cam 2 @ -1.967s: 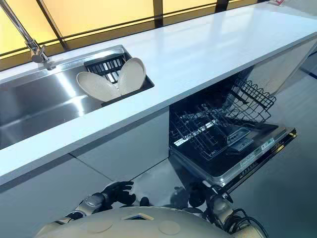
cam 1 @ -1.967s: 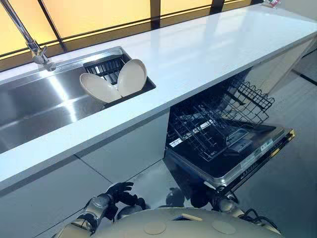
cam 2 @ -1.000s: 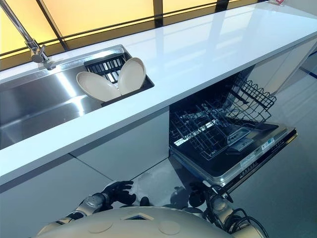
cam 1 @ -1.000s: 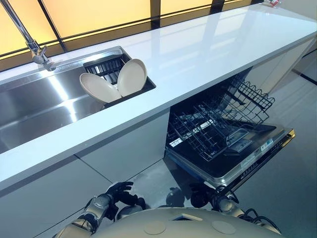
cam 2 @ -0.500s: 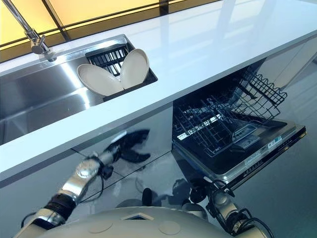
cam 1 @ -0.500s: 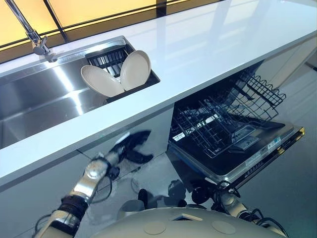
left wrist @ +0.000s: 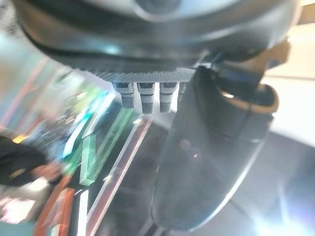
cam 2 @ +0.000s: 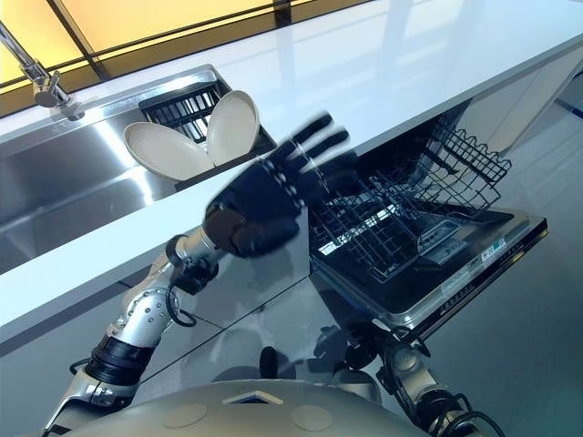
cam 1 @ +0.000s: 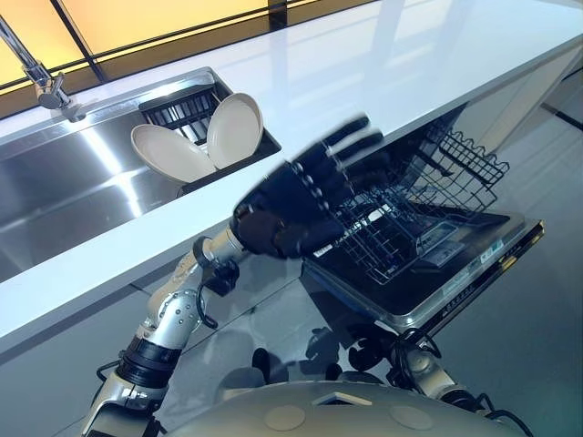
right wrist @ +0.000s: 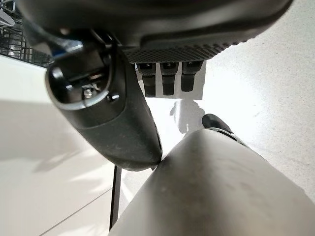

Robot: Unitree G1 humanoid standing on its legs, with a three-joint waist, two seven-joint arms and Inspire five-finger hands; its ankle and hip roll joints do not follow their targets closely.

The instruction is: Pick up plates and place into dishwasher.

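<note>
Head stereo pair looks down from above; both eyes share the counter (cam 1: pixel 383 73) and dishwasher (cam 1: pixel 442 273) beyond the left hand (cam 1: pixel 291 205). Wrist cams sit tight against their own hands, looking out along them.

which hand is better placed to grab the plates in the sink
Left: the left hand is raised by the counter, fingers straight, nearer the plates; the right hand hangs low by the floor.

1. Two cream plates (cam 1: pixel 168 153) (cam 1: pixel 235 129).
2. One black drying rack (cam 1: pixel 178 106).
3. One steel sink (cam 1: pixel 73 196).
4. One tap (cam 1: pixel 41 80).
5. One white worktop (cam 1: pixel 364 73).
6. One dishwasher (cam 1: pixel 455 278), with one wire basket (cam 1: pixel 410 214) clearly seen.
</note>
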